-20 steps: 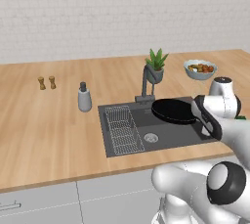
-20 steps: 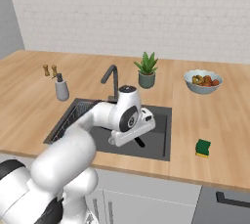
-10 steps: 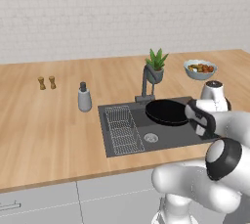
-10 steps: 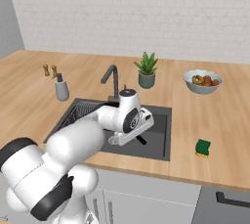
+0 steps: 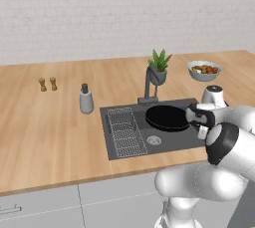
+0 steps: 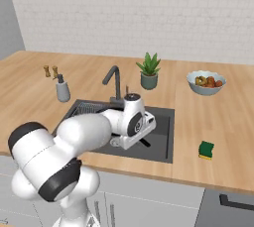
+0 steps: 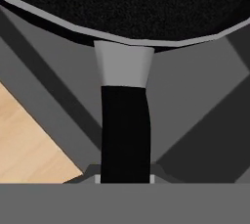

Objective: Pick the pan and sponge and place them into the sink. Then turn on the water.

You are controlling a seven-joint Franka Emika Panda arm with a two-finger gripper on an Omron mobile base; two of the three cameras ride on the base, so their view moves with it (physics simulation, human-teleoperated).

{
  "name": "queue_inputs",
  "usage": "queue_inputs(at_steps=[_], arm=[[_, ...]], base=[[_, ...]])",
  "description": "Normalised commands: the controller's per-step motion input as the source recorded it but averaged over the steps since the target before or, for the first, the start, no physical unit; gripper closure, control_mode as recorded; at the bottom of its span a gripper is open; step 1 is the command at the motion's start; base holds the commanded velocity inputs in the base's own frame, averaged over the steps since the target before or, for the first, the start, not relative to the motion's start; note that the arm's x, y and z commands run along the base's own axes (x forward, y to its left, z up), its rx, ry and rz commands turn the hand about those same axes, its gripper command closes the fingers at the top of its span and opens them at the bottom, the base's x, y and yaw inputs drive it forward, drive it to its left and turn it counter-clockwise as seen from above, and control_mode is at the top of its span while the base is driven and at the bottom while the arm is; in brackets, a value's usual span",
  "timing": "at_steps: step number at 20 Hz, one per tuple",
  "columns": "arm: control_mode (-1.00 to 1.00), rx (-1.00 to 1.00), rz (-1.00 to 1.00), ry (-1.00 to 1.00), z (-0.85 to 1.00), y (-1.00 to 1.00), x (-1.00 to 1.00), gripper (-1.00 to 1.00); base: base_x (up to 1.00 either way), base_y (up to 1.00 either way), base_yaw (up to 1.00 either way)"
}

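Observation:
The black pan lies low in the right half of the dark grey sink, its pan face wide across the top of the hand view. My gripper is shut on the pan's long black handle, which runs straight back between the fingertips. In the right base view the hand hangs over the sink. The green sponge lies on the wooden counter to the right of the basin, apart from the gripper. The angular faucet stands behind the pan, with no water running.
A ribbed wire rack fills the sink's left side beside the drain. A grey soap bottle and two small shakers stand to the left. A potted plant and a bowl of food stand behind the sink.
The arm has carried the pan a little leftward and down over the sink. The sponge has stayed where it was.

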Motion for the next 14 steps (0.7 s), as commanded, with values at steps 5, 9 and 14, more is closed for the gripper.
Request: queue_inputs(at_steps=[5, 9, 14], arm=[[-1.0, 0.0, 0.03, 0.0, -0.31, 0.0, 0.11, 1.0], [-1.0, 0.0, 0.03, 0.0, -0.3, 0.0, 0.09, 1.0], [-1.0, 0.0, 0.03, 0.0, -0.21, 0.0, 0.06, 1.0]], base=[[0.0, 0.0, 0.0], [0.0, 0.0, 0.0], [0.0, 0.0, 0.0]])
